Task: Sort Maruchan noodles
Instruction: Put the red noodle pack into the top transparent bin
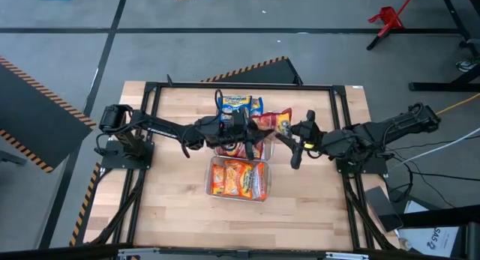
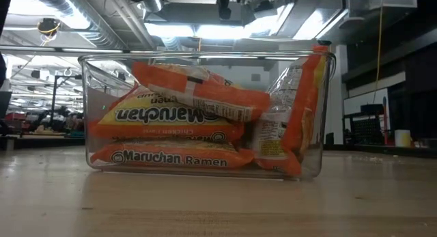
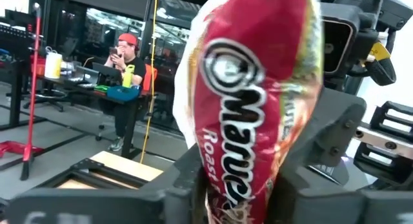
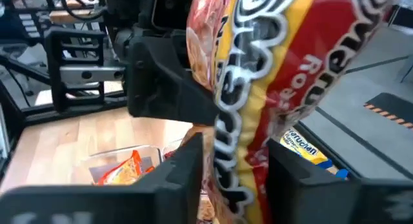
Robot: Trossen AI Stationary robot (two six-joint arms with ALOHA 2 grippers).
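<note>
Centrally on the table (image 1: 172, 207), a clear bin (image 1: 211, 186) is being filled with orange packets (image 1: 238, 179). In the low view, that bin (image 2: 328, 114) is seen holding two orange packets stacked flat, a third (image 2: 205, 93) lying tilted across them, and another (image 2: 293, 121) standing on edge at the right wall. "Maruchan Ramen" is printed on the bottom packet (image 2: 171, 157); the one above (image 2: 164, 117) is shown upside down.

Just beyond it, a second bin (image 1: 264, 149) is being used, but its contents are largely hidden under the left arm. Farther still, blue-and-yellow packets (image 1: 238, 104) are lying at the table's far middle.

A red-and-silver packet (image 3: 258, 108) is being gripped by the left gripper (image 1: 247, 138) over the second bin, the fingers (image 3: 316, 146) being closed on its crinkled lower part. White looping "Maruchan" lettering and "Roast" are printed on it.

The same red packet (image 4: 277, 88), banded with yellow, is being pinched by the right gripper (image 1: 296, 144), just right of the bins, with the dark fingers (image 4: 187, 172) pressed on either side. A blue-and-yellow packet (image 4: 306, 150) is being shown behind it.
</note>
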